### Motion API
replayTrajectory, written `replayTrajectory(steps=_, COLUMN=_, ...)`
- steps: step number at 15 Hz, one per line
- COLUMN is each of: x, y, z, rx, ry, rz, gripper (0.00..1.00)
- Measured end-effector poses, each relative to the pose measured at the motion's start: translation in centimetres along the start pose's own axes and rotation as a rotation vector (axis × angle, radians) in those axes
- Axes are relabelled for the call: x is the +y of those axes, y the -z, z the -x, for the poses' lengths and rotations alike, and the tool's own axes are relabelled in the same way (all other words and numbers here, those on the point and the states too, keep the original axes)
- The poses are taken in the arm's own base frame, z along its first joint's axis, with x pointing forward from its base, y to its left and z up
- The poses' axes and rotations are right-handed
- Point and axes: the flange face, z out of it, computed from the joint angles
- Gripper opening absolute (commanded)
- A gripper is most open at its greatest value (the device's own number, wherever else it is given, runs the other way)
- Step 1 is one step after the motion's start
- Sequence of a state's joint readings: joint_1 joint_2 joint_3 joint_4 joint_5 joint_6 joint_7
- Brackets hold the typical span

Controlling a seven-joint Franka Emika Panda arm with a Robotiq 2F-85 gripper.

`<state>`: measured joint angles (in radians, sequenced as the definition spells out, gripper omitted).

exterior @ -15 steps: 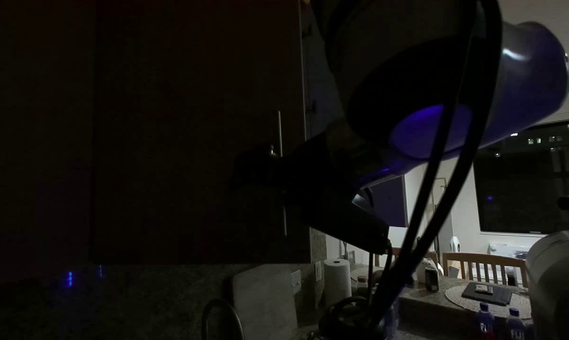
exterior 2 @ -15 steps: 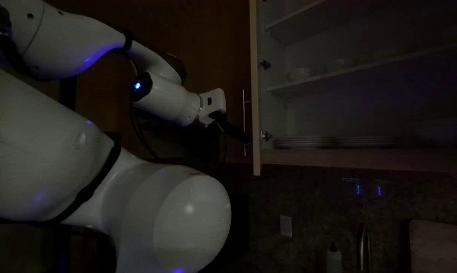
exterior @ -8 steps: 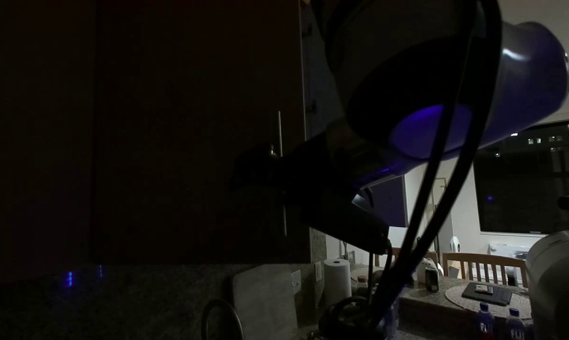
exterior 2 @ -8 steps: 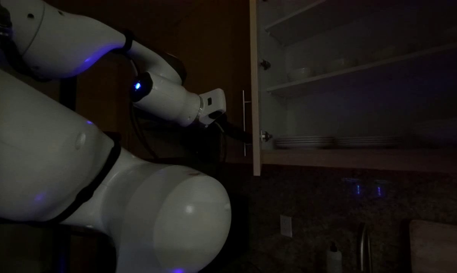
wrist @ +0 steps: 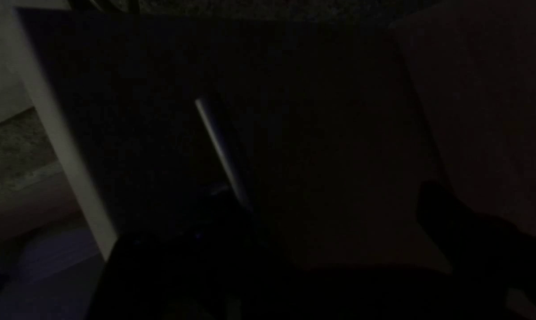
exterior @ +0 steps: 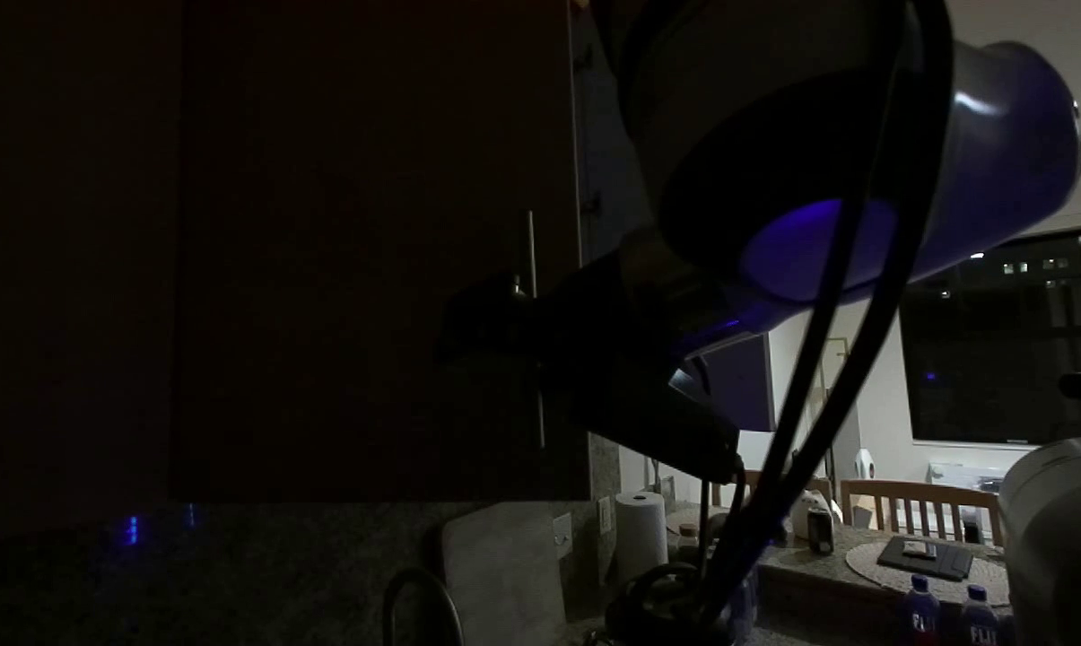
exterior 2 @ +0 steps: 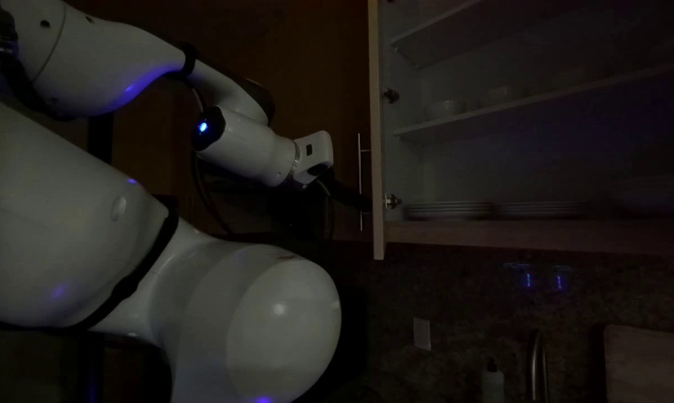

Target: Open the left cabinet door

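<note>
The left cabinet door (exterior: 343,251) is tall, flat and very dark brown. It also shows in the wrist view (wrist: 321,111) and in an exterior view (exterior 2: 314,84). Its slim silver bar handle (exterior: 532,247) stands near its right edge there and also shows in the wrist view (wrist: 219,142). My gripper (wrist: 325,193) is open, its two dark fingers wide apart. In an exterior view the gripper (exterior: 491,323) covers the handle's middle. In the wrist view the left finger (wrist: 221,204) overlaps the handle's lower visible end. Contact with the handle is too dark to tell.
An uncovered cabinet interior with shelves (exterior 2: 499,106), bowls and stacked plates (exterior 2: 448,210) lies beside the door's pale edge (exterior 2: 377,168). Below are a faucet (exterior 2: 537,364), a cutting board (exterior: 504,565) and a paper towel roll (exterior: 640,529). Cables (exterior: 863,359) hang along the arm.
</note>
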<state>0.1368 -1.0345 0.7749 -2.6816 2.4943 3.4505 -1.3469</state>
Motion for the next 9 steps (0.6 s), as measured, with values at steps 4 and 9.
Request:
replayTrajectory(steps=4, x=-0.06, y=-0.01, z=-0.26, rx=0.007, ry=0.007, rz=-0.002, gripper=1.0)
replayTrajectory(steps=9, x=0.56, y=-0.72, z=-0.45, rx=0.03, ry=0.005, rz=0.037, gripper=1.0)
